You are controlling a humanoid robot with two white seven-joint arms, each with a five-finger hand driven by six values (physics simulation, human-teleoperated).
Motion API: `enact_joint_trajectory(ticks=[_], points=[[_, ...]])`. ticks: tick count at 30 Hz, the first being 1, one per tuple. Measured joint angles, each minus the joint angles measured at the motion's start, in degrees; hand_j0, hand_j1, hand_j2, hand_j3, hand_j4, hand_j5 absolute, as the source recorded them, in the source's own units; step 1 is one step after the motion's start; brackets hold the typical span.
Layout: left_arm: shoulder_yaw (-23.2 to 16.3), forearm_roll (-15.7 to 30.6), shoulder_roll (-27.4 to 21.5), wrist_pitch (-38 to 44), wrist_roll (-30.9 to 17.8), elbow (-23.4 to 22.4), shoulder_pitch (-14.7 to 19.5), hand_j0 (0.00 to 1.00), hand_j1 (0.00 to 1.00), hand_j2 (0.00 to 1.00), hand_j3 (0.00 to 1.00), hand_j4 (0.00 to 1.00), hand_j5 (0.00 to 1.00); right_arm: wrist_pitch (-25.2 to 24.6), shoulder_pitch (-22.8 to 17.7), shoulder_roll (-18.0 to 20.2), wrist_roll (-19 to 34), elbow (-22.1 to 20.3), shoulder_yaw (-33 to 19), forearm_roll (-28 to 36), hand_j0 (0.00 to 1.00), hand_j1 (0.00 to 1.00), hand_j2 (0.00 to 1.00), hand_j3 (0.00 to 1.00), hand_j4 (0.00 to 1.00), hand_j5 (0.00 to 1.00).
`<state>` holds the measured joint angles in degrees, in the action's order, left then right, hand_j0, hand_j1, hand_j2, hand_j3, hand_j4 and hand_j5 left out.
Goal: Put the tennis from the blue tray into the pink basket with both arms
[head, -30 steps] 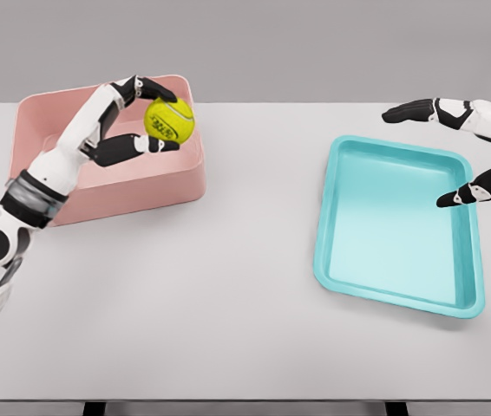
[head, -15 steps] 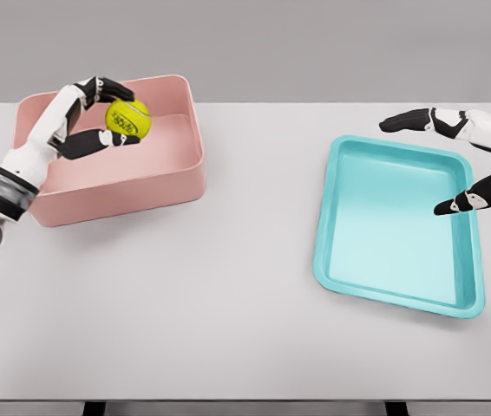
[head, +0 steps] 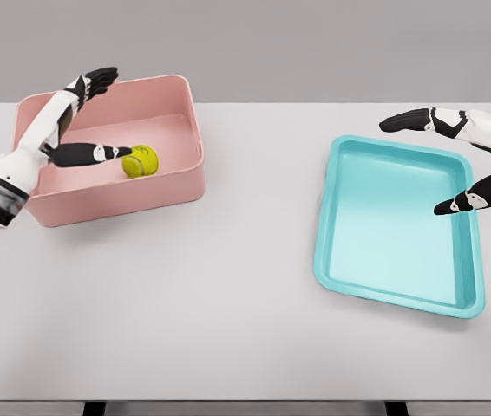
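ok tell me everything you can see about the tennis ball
The tennis ball is yellow-green and fuzzy-looking, with a faint pale marking. It lies low inside the pink basket, toward the middle, partly hidden by the near wall. The left robot hand is spread open; its thumb tip sits right beside the ball, contact unclear.

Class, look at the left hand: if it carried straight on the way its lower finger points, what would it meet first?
Most likely the tennis ball in the pink basket; the left hand points rightward at it, though depth is uncertain.
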<state>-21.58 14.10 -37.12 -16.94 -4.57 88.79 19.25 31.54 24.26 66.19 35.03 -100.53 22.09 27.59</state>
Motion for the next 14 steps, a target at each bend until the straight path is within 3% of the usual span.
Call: enact_joint_trajectory(ticks=[4, 6, 10, 14], points=[[-0.26, -0.18, -3.76, -12.04, -0.24, 4.78, -7.12, 1.0, 1.0, 1.0, 1.0, 1.0, 1.0, 0.0, 0.0, -0.03, 0.0, 0.0, 0.0, 0.01, 1.0, 1.0, 1.0, 1.0, 1.0, 1.0], [-0.08, -0.31, -6.28, -14.98, -0.27, 6.16, -9.14, 1.0, 1.0, 1.0, 1.0, 1.0, 1.0, 0.0, 0.0, -0.01, 0.0, 0.0, 0.0, 0.01, 1.0, 1.0, 1.0, 1.0, 1.0, 1.0], [1.6, -0.58, -10.34, -17.27, -0.28, 7.01, -16.51, 1.0, 1.0, 1.0, 1.0, 1.0, 1.0, 0.0, 0.0, -0.04, 0.0, 0.0, 0.0, 0.01, 1.0, 1.0, 1.0, 1.0, 1.0, 1.0], [4.33, -0.59, -12.45, -17.87, -0.24, 7.28, -17.23, 1.0, 1.0, 1.0, 1.0, 1.0, 1.0, -0.01, 0.18, -0.23, 0.0, 0.0, 0.0, 0.01, 1.0, 1.0, 1.0, 1.0, 1.0, 1.0]])
